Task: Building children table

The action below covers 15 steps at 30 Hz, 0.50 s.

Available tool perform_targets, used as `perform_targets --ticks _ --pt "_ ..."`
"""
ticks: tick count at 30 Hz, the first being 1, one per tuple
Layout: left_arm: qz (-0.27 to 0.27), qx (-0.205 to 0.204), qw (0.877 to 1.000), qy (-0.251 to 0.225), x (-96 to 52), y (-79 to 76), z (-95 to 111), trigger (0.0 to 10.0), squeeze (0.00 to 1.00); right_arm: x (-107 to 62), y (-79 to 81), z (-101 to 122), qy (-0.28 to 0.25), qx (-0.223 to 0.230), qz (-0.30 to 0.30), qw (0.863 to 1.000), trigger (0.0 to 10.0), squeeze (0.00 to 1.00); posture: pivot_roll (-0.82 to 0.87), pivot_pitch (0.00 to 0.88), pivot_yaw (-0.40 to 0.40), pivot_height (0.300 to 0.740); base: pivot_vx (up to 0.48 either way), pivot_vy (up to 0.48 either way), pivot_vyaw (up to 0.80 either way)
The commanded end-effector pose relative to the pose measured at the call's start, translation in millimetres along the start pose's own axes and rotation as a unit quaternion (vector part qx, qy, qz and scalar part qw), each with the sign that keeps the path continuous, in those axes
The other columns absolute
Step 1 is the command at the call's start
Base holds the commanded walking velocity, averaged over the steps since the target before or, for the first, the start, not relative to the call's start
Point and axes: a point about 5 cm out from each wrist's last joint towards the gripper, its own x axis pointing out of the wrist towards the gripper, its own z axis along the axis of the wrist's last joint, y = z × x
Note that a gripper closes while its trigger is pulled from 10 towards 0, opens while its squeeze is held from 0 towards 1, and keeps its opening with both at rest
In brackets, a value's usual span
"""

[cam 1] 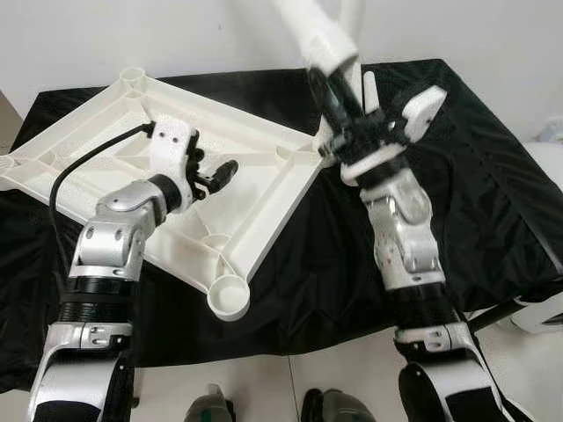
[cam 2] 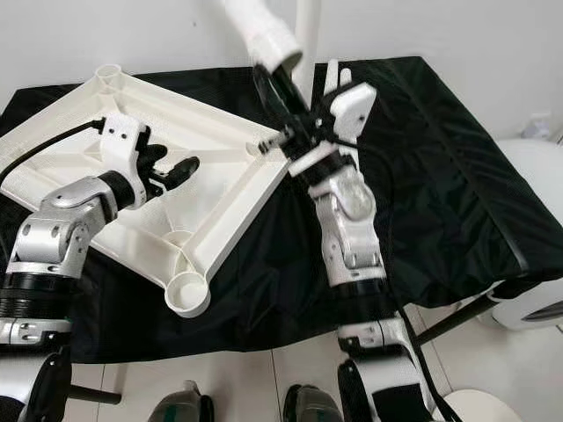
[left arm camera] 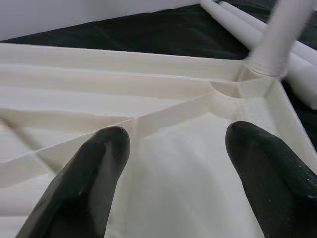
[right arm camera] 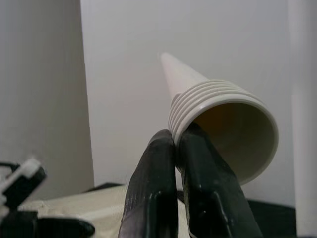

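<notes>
On the black-draped table [cam 1: 493,176] before us, the left eye view shows one white tabletop [cam 1: 255,149] lying upside down, ribs up, with round sockets at its corners (we count three of them in sight). Our right gripper [cam 1: 330,92] is clamped on the threaded end of one table leg [cam 1: 321,35], holding it aloft by the far right-hand corner socket, while our left gripper [cam 1: 220,174] hovers over the underside with fingers apart, holding nothing. From the right eye view the same scene appears: a second leg [cam 2: 305,26] stands upright at that corner, behind the lifted one. Through the left wrist view the two fingertips [left arm camera: 94,163] spread over the ribbed underside, an upright leg [left arm camera: 277,39] sits in its socket, and two more legs [left arm camera: 257,29] lie on the cloth beyond. Through the right wrist view the fingers [right arm camera: 168,188] pinch the rim of the hollow leg. We judge the step in hand is fitting a leg; next we must line its threaded end with an open socket and turn it in.
</notes>
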Motion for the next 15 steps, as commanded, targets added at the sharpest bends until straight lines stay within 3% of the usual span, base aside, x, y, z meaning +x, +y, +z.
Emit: perform_targets --ticks 1,4,7,11,15 --pt "0.057 -0.02 0.998 0.003 -0.7 9.7 -0.6 10.0 0.0 0.5 4.4 5.0 -0.01 -0.004 0.007 1.0 10.0 0.0 0.05 0.025 0.01 0.74 0.0 0.0 0.0" --pt "0.062 -0.051 0.997 0.002 -0.7 11.2 -1.8 10.0 0.0 -4.2 5.2 2.3 -0.002 -0.001 0.004 1.0 10.0 0.0 0.05 0.021 0.006 0.74 0.0 0.0 0.0" --pt "0.071 -0.099 0.993 -0.001 -2.4 14.4 -6.1 10.0 0.0 -20.1 7.0 -6.7 0.027 0.007 -0.004 1.0 10.0 0.0 0.04 0.009 -0.003 0.74 0.0 0.0 0.0" --pt "0.071 -0.097 0.993 -0.003 -3.3 12.1 -8.7 10.0 0.0 -27.1 6.6 -10.5 0.041 0.01 -0.01 0.999 10.0 0.0 0.04 0.009 -0.005 0.74 0.0 0.0 0.0" --pt "0.049 -0.108 0.993 -0.014 -3.1 -2.3 -13.4 10.0 0.0 -39.1 9.7 -17.7 0.065 0.016 -0.016 0.998 10.0 0.0 0.04 0.006 -0.006 0.74 0.0 0.0 0.0"
